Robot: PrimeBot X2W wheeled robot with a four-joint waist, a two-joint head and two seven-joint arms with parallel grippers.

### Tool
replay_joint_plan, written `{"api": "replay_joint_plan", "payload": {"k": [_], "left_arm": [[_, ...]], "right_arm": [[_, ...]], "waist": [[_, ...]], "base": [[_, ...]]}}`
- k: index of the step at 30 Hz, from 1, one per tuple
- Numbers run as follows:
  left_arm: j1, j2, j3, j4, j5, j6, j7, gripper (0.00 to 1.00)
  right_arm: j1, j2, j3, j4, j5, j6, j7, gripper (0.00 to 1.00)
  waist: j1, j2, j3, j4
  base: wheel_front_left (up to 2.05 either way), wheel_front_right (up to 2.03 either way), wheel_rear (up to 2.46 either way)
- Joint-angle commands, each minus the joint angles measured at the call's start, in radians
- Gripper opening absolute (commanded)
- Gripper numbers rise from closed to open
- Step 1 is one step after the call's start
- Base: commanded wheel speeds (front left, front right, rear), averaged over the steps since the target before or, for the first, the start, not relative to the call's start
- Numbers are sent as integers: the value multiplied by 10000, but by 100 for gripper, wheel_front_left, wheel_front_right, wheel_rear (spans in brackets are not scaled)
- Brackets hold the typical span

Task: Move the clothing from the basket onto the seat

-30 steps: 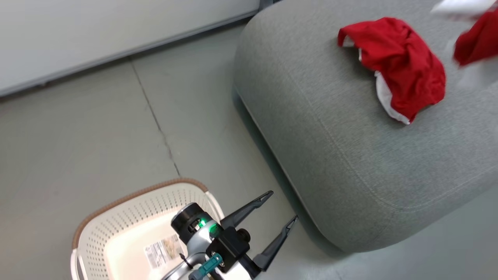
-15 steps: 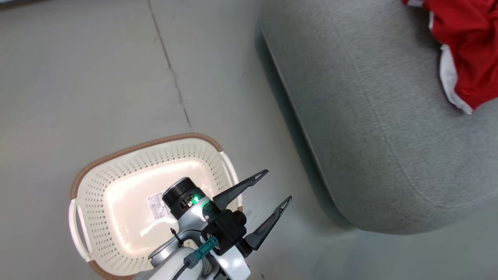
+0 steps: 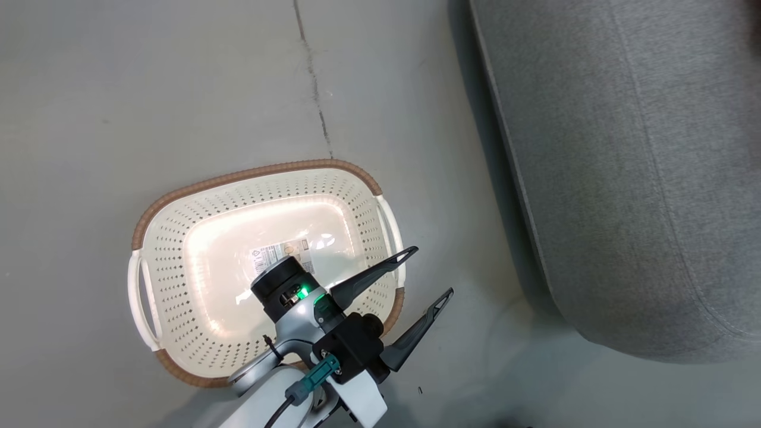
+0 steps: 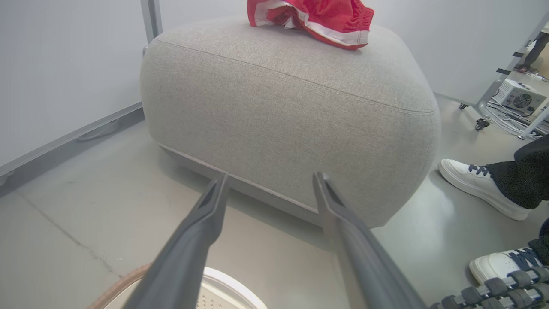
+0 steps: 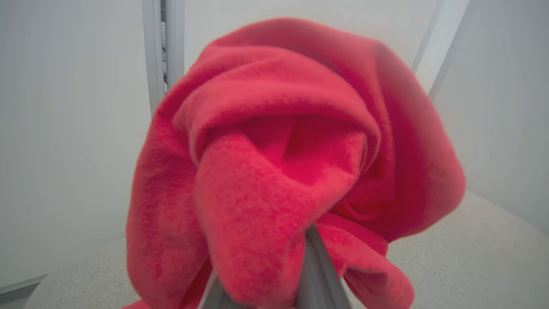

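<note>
Closest to the head camera, the left hand [image 3: 428,273] hangs over the right end of the basket [image 3: 238,175], with its two dark fingers [image 3: 368,279] spread wide apart and nothing between them. Under it the basket stands on the grey floor [image 3: 148,89], and its bare bottom shows a label sticker [image 3: 279,252]. A thin crack [image 3: 315,89] runs across the floor beyond the brown rim. To the right of the basket, near it but not touching, lies the big grey seat [image 3: 624,178].

From the left wrist, the same hand [image 4: 270,177] points toward the side of the seat [image 4: 279,107], and a bit of the basket rim [image 4: 124,283] shows at the bottom edge. On top of the seat, at the far side, rests a striped garment [image 4: 313,17], red with white bands and a gathered waistband. Right of the seat are a person's two white shoes [image 4: 476,184] on the floor, and farther back a small box with a fan [image 4: 519,96] beside a wheeled frame [image 4: 480,124].

The right hand [image 5: 306,257] is clamped on a red garment [image 5: 279,150], which bunches over the fingertips and hides them. This garment hangs above the grey seat [image 5: 472,249]; I cannot tell if it touches the cushion. Behind it stand pale panels [image 5: 64,128].
</note>
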Motion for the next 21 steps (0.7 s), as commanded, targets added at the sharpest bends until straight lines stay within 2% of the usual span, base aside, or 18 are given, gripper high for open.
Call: {"api": "replay_joint_plan", "payload": {"k": [1,8,21], "left_arm": [[-142,63,15,-32,80,-10,-4,100],[-223,26,460,2,56,74,-4,100],[-338,-53,517,66,175,27,-5,100]], "right_arm": [[-139,-25,56,601,-127,0,-59,0],[-341,168,911,2724,-245,0,652,0],[-246,377,2097,3218,418,2,1023,0]], "waist": [[0,0,154,141],[0,0,300,284],[0,0,408,226]], "base": [[0,0,0],[0,0,0],[0,0,0]]}}
